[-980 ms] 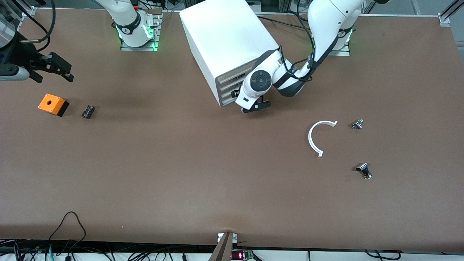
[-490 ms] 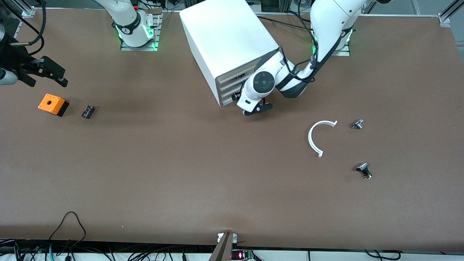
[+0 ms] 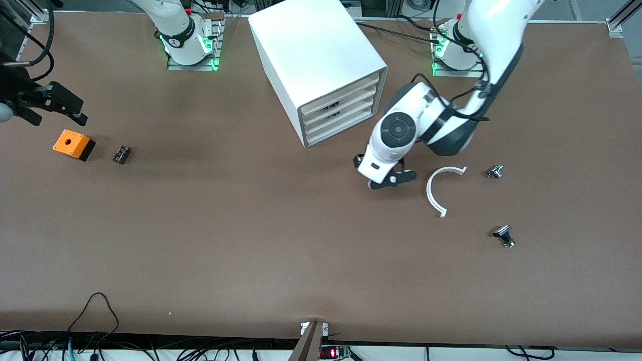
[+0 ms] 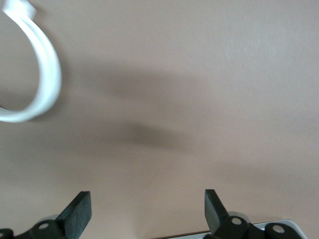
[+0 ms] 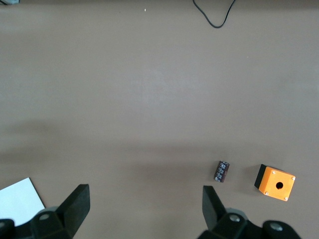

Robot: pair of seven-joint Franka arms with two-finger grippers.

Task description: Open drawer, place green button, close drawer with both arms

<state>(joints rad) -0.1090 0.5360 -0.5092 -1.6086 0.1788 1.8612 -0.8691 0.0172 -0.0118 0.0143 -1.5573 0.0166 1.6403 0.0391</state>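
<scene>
One brown bench (image 3: 251, 240) is seen, cables along its nearer edge. All four drawers of the white cabinet (image 3: 316, 55) are shut, the drawer (image 3: 346, 131) lowest; the button is not seen. Left gripper (image 3: 387, 176) hangs beside a white arc (image 3: 435, 193), right gripper (image 3: 55, 108) above an orange box (image 3: 73, 144); both jaws wide, empty.

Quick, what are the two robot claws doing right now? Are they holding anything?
Left gripper: open, holding nothing, over bare table beside the white curved piece.
Right gripper: open, holding nothing, over the right arm's end of the table.
</scene>
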